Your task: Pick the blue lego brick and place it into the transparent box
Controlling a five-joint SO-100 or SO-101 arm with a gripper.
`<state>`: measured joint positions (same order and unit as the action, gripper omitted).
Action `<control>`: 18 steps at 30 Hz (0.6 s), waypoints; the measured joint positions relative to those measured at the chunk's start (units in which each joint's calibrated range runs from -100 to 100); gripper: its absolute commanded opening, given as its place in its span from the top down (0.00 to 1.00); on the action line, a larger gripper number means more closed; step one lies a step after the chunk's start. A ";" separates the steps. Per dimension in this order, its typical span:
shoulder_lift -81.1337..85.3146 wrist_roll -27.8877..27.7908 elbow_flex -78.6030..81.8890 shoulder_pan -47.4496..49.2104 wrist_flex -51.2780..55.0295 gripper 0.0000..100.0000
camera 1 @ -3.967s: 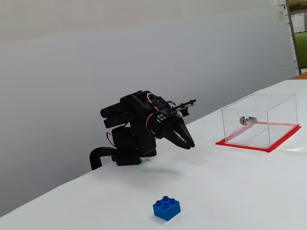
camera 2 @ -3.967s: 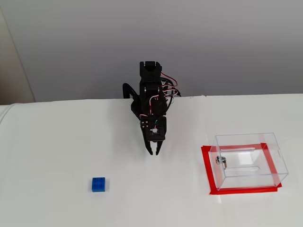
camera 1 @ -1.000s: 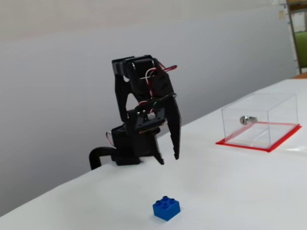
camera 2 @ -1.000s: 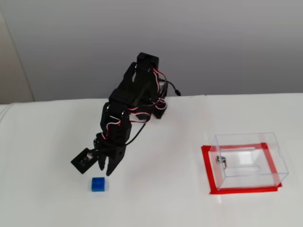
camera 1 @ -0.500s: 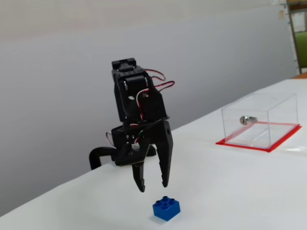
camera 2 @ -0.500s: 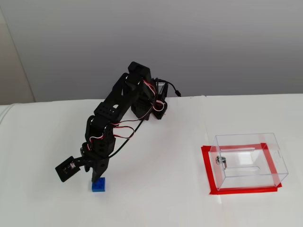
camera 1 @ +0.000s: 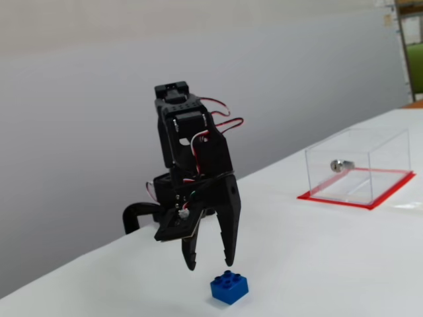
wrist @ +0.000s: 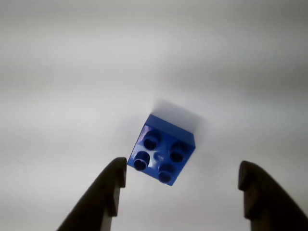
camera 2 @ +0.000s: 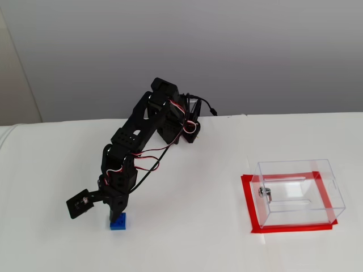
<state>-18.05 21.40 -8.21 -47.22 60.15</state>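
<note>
The blue lego brick (wrist: 161, 153) lies studs-up on the white table, turned at an angle, just ahead of my open gripper (wrist: 182, 178) in the wrist view. One dark fingertip (wrist: 115, 174) sits close to the brick's left corner; the other (wrist: 250, 180) stands well clear on the right. From the side, the gripper (camera 1: 210, 254) hangs point-down just above and behind the brick (camera 1: 229, 287). From above, the arm hides part of the brick (camera 2: 118, 221). The transparent box (camera 1: 357, 166) (camera 2: 297, 191) stands on its red-edged base far to the right, with a silver lock (camera 1: 340, 166) on its wall.
The arm's base (camera 2: 184, 127) is clamped at the table's back edge (camera 2: 57, 121) against a grey wall. Bare white tabletop (camera 2: 187, 215) lies between the brick and the box. A shelf (camera 1: 410, 46) shows at the far right.
Over the last several seconds the arm swung from mid-table toward the brick; its open fingers now hang just over the brick. Brick and box have not moved.
</note>
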 measured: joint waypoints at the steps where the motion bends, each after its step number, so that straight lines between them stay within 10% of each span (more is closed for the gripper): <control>1: 0.00 0.49 0.00 0.21 0.00 0.74; 18: -5.84 3.86 -0.09 1.71 -1.71 0.74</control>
<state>-23.89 25.26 -8.30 -45.51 58.44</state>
